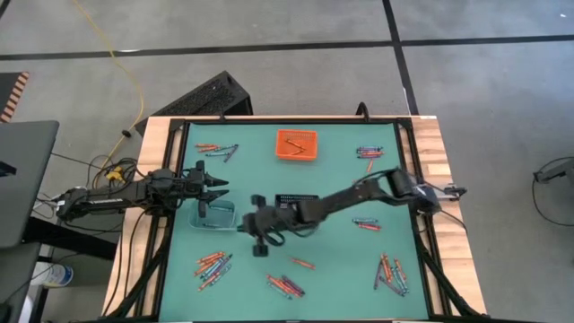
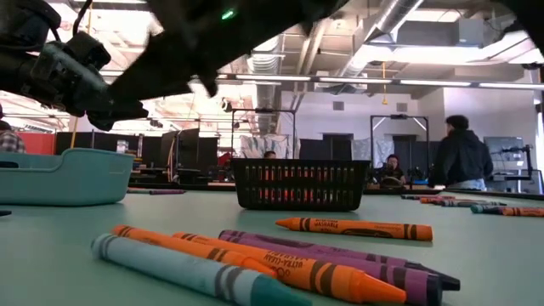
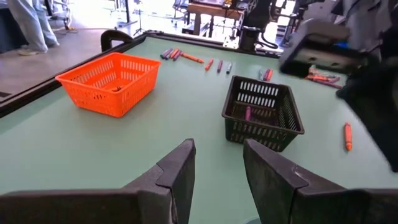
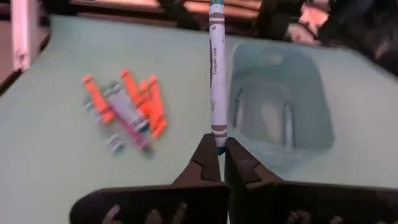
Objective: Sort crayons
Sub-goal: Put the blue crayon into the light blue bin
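Observation:
My right gripper (image 4: 222, 155) is shut on a blue-grey crayon (image 4: 217, 74) above the green table, just right of a pale clear bin (image 1: 215, 213). In the high view it (image 1: 256, 224) reaches in from the right, past the black bin (image 1: 296, 202). A small pile of orange and grey crayons (image 4: 127, 106) lies on the table beside that bin. My left gripper (image 3: 219, 168) waits open at the table's left edge (image 1: 220, 187), holding nothing. An orange bin (image 1: 297, 145) stands at the far middle. My right gripper pinches one end of the blue-grey crayon (image 4: 217, 138) between its two fingertips. The fingers come from the table's right, slanting a little downward. The crayon sticks straight out ahead of the fingers, in line with them, lifted clear of the table, its free end over the clear bin's side.
Loose groups of crayons lie at the far left (image 1: 218, 149), far right (image 1: 369, 152), near left (image 1: 213, 266), near middle (image 1: 285, 285) and near right (image 1: 391, 274). The black bin (image 3: 262, 112) holds a purple crayon. People (image 2: 459, 153) stand in the room beyond the table.

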